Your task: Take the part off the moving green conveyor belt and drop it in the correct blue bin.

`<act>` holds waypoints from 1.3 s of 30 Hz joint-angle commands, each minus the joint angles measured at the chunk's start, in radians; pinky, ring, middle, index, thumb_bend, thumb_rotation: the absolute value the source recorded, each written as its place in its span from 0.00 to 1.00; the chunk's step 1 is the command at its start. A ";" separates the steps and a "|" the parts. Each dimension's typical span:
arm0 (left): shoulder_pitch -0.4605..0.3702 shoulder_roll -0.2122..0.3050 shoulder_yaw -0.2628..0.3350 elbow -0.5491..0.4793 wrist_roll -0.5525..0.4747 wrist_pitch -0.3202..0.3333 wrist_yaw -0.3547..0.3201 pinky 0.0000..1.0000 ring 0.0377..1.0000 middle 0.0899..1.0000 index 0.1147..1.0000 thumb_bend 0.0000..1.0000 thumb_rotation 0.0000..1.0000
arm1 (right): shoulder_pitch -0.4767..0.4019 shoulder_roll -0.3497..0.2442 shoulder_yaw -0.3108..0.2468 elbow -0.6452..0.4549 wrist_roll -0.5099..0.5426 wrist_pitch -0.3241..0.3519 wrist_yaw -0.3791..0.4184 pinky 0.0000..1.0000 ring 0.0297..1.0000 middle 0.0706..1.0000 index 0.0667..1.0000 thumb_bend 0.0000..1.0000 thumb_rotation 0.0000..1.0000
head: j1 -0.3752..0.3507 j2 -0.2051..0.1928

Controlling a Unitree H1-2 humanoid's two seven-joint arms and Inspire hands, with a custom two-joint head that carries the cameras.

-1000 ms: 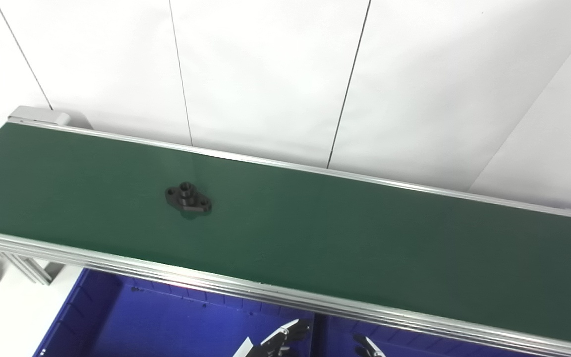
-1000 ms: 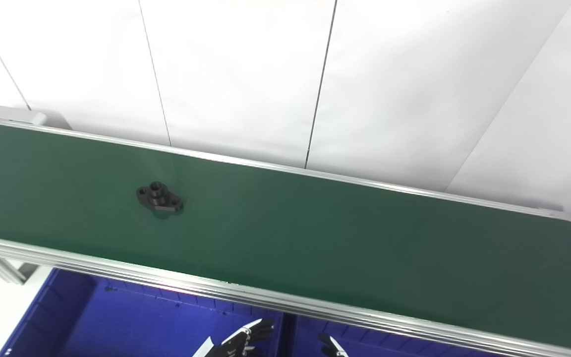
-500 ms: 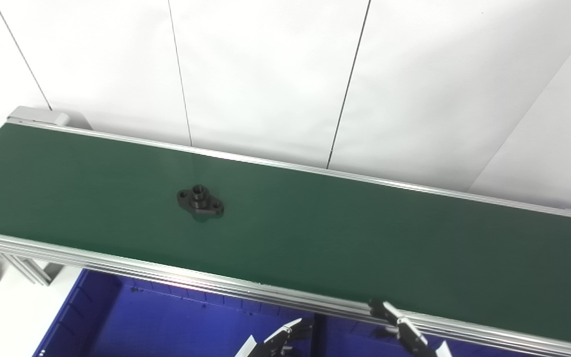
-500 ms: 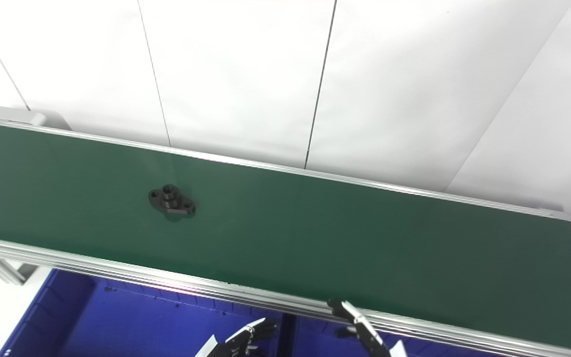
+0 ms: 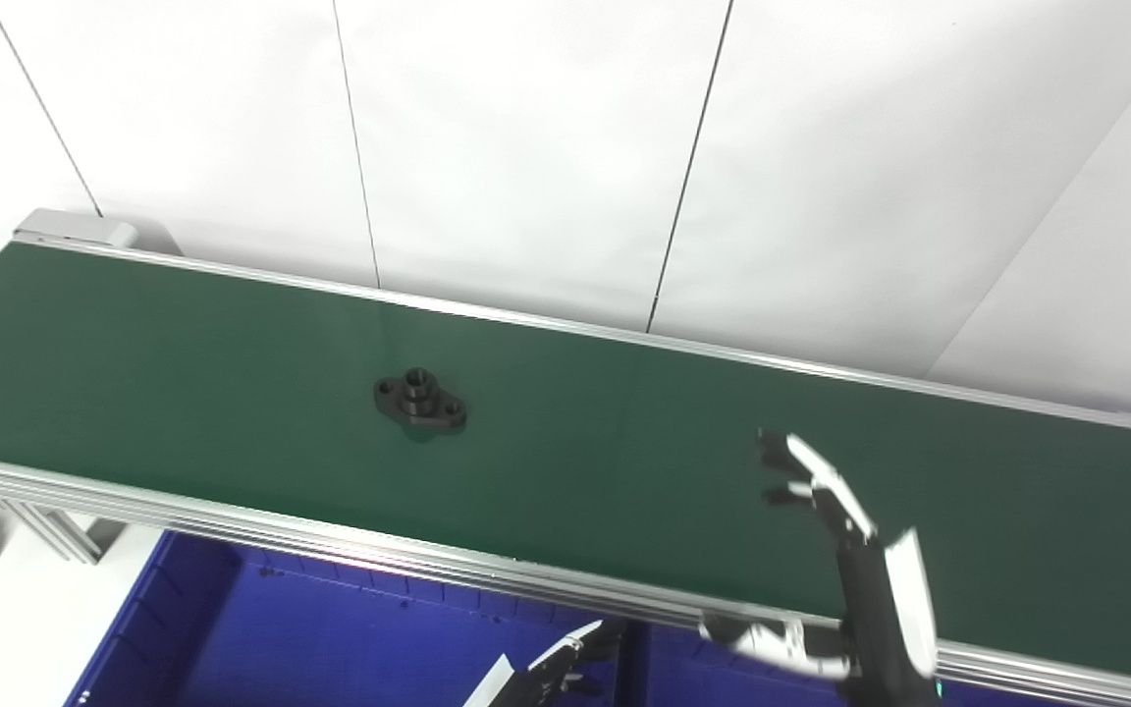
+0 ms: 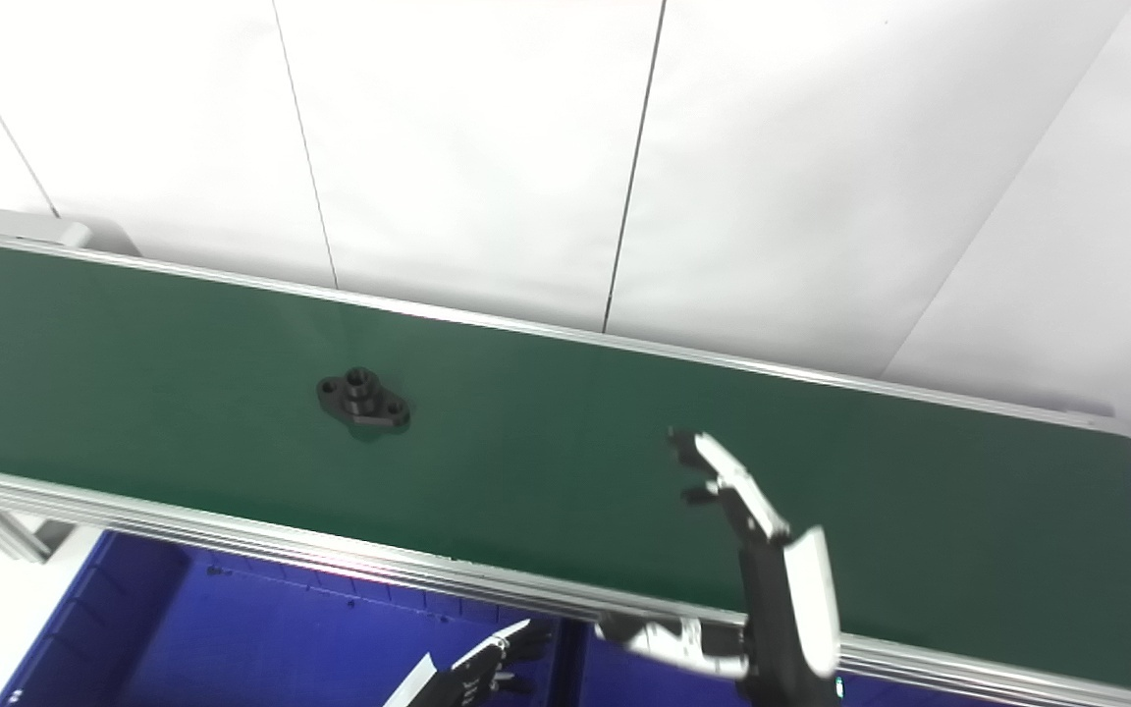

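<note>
A small black flanged part (image 5: 419, 400) with a raised round boss lies flat on the green conveyor belt (image 5: 232, 363), left of centre. My right hand (image 5: 845, 565) is raised over the belt's near right portion, open, fingers spread and pointing up, thumb out to the left, well to the right of the part. Only the fingertips of my left hand (image 5: 551, 673) show at the bottom edge, over the blue bin (image 5: 330, 638) below the belt; they look extended and hold nothing.
Two blue bins sit below the belt's near rail, split by a divider (image 5: 632, 658). The aluminium rail (image 5: 232, 525) runs along the front edge. White wall panels stand behind the belt. A grey end housing (image 5: 75, 229) caps the far left.
The part has ridden rightward along the belt. My right hand has risen from the bin area up over the belt's near edge, fingers spread. The left hand has barely moved.
</note>
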 commanded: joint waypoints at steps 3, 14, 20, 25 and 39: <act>-0.012 -0.014 -0.006 -0.024 0.005 -0.039 0.009 0.76 0.88 0.90 0.89 0.64 0.84 | -0.111 0.030 -0.021 -0.022 -0.040 0.063 0.051 0.57 0.72 0.85 0.86 0.98 0.60 | 0.000 0.005; -0.008 -0.014 -0.003 -0.029 -0.002 -0.038 0.000 0.77 0.89 0.91 0.89 0.67 0.82 | -0.340 0.113 0.001 -0.007 -0.269 0.312 0.176 0.52 0.65 0.80 0.87 0.96 0.59 | -0.006 0.013; -0.010 -0.020 -0.005 -0.030 -0.003 -0.035 -0.005 0.79 0.90 0.91 0.90 0.68 0.82 | -0.439 0.127 0.027 0.040 -0.401 0.444 0.241 0.51 0.67 0.79 0.86 0.97 0.56 | -0.006 0.018; -0.012 -0.030 -0.006 -0.026 0.011 -0.036 0.003 0.79 0.90 0.91 0.91 0.68 0.82 | -0.528 0.124 0.070 0.137 -0.513 0.528 0.282 0.51 0.65 0.79 0.87 1.00 0.56 | 0.001 0.019; -0.008 -0.051 -0.021 -0.028 0.015 -0.039 0.025 0.79 0.90 0.92 0.91 0.68 0.82 | -0.705 0.150 0.218 0.453 -0.647 0.619 0.268 0.45 0.59 0.75 0.85 1.00 0.61 | 0.021 0.025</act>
